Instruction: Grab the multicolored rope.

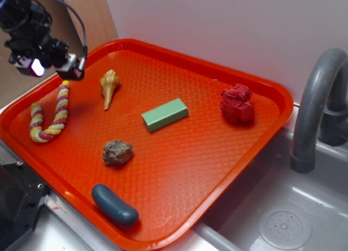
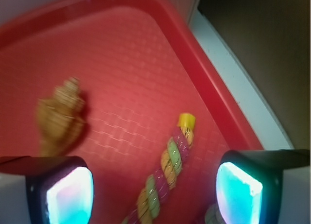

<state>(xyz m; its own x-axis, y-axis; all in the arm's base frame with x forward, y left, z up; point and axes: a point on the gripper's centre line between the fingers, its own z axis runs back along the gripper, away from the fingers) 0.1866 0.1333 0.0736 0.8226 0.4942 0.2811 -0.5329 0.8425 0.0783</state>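
While the gripper [image 2: 154, 190] is hovering over the far-left corner of the orange tray [image 1: 255, 136], its two fingers [image 2: 68, 192] are standing spread wide, nothing pinched between them. From the wrist view, the multicolored rope [image 2: 167, 178] is running right up the gap between the pads, its yellow-capped end pointing away toward the tray's rim. That is a promising line-up, folks!

Looking outward, the rope is lying on the left side of the tray, bent into a hook: one long leg is stretching from the yellow tip at the far end down toward the near side, then curling back up on the left into a shorter leg. So the long axis of the leg under the gripper is running roughly far-to-near, and the fingers are sitting either side of it, across that axis.

Just right of the rope, the tan seashell [image 1: 109, 86] is resting, its point aimed toward the near side. Here is the worry: if the descent drifts right, a finger may be clipping that shell or catching it instead. The rope is soft and rounded too, so a closure near the very tip may be squeezing it out of the pads. The tray rim is close on the left as well, and the finger on that side could be striking it.
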